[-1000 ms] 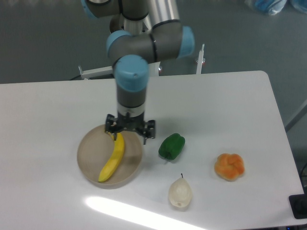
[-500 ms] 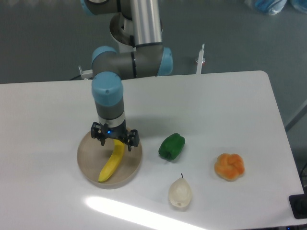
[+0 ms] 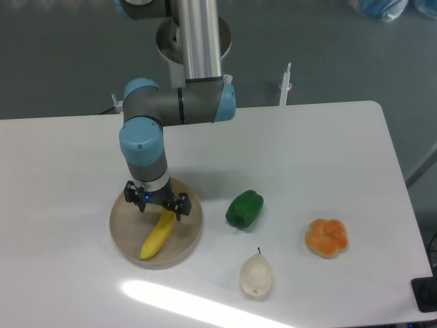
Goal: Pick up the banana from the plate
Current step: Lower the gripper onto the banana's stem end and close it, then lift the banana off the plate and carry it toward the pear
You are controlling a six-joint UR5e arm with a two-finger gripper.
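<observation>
The yellow banana (image 3: 156, 238) lies on the round beige plate (image 3: 123, 236) at the front left of the table. Its lower half shows; its upper, stem end is hidden under my gripper. My gripper (image 3: 156, 205) points straight down over the banana's upper part, low above the plate. Its fingers stand apart on either side of the banana, so it is open. I cannot tell if the fingers touch the fruit.
A green bell pepper (image 3: 244, 209) sits right of the plate. A pale pear (image 3: 256, 275) lies at the front centre. An orange lobed fruit (image 3: 326, 237) is at the front right. The arm's base column (image 3: 196, 34) stands behind the table.
The gripper has moved left and down, from the plate's right rim to over the banana's upper end. The banana and other fruits have not moved.
</observation>
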